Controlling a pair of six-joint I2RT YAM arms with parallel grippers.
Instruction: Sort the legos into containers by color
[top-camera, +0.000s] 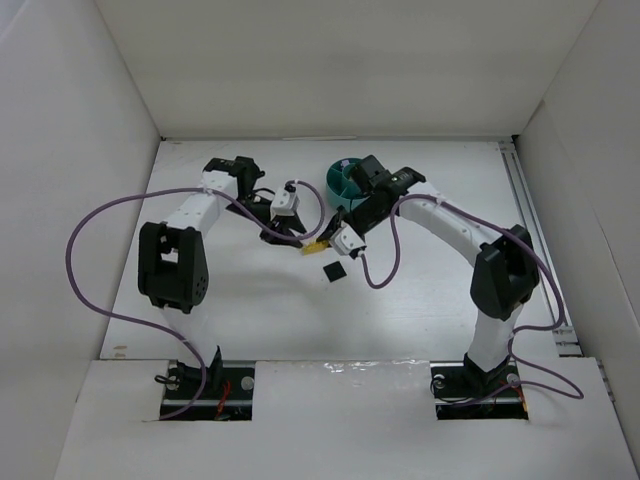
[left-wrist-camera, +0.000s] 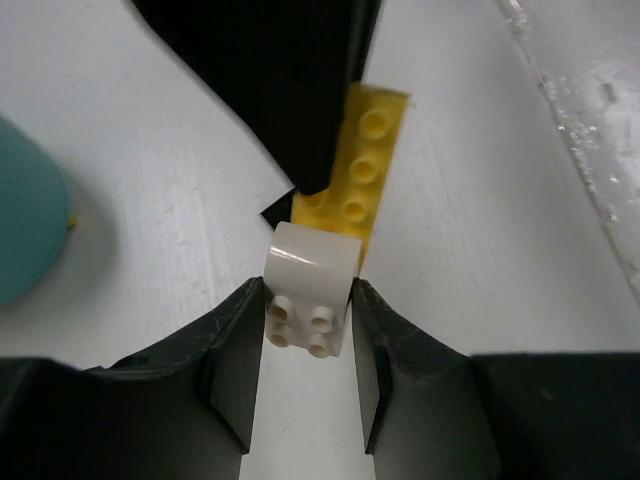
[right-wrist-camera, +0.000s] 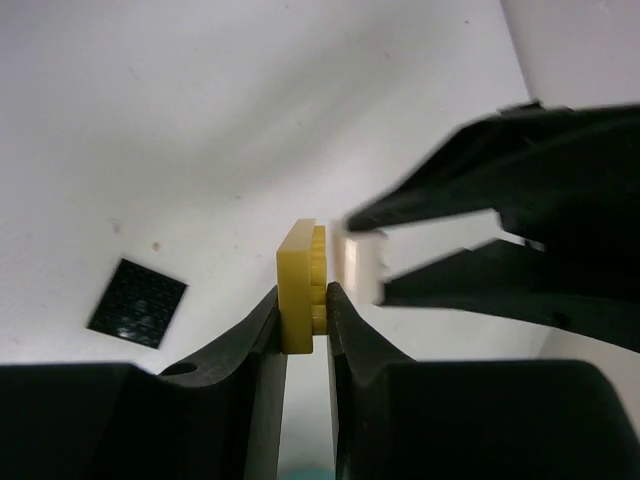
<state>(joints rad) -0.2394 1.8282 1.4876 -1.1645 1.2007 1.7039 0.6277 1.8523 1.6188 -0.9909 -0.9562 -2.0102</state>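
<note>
My left gripper (left-wrist-camera: 307, 300) is shut on a pale brick (left-wrist-camera: 310, 295), studs facing the camera. My right gripper (right-wrist-camera: 305, 300) is shut on a yellow flat brick (right-wrist-camera: 300, 285), held on edge. The two grippers meet tip to tip above the table's middle (top-camera: 308, 243). The pale brick (right-wrist-camera: 362, 262) sits right next to the yellow brick (left-wrist-camera: 362, 170); I cannot tell whether they touch. A black flat brick (top-camera: 333, 271) lies on the table just in front of them and also shows in the right wrist view (right-wrist-camera: 138, 302). The teal dish (top-camera: 343, 186) stands behind the right gripper; its inside is partly visible.
White walls enclose the table on three sides. The right arm's elbow (top-camera: 505, 275) rises at the right, the left arm's elbow (top-camera: 172, 265) at the left. Purple cables loop beside both arms. The teal dish's wall (left-wrist-camera: 25, 220) shows at the left wrist view's left edge.
</note>
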